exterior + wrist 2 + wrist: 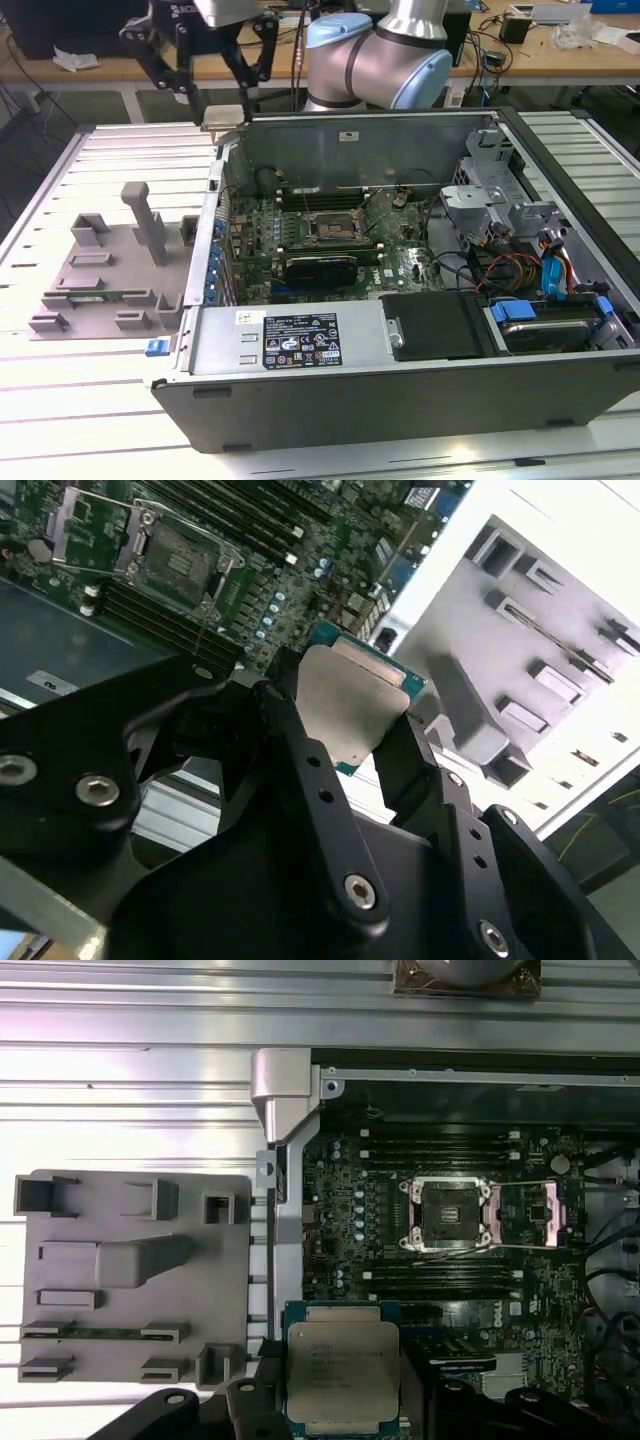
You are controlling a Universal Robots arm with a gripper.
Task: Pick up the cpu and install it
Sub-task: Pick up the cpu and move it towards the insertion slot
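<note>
The cpu (222, 116), a flat square chip with a silver-grey metal top and a thin rim, hangs in the air above the far left corner of the open computer case (400, 370). My gripper (222, 104) is shut on it, one black finger on each side. In both wrist views the cpu (343, 1368) (352, 702) sits between the fingers. The open motherboard socket (330, 228) (447, 1212) (180, 560) lies inside the case, lower and toward the exterior view's right of the chip, with its metal frame flipped up.
A grey plastic fixture plate (100, 275) (130, 1280) with raised blocks lies on the slatted table (60, 400) left of the case. Inside the case are a drive cage (490, 200), cables (520, 270) and a black expansion card (320, 268). The case walls stand around the motherboard.
</note>
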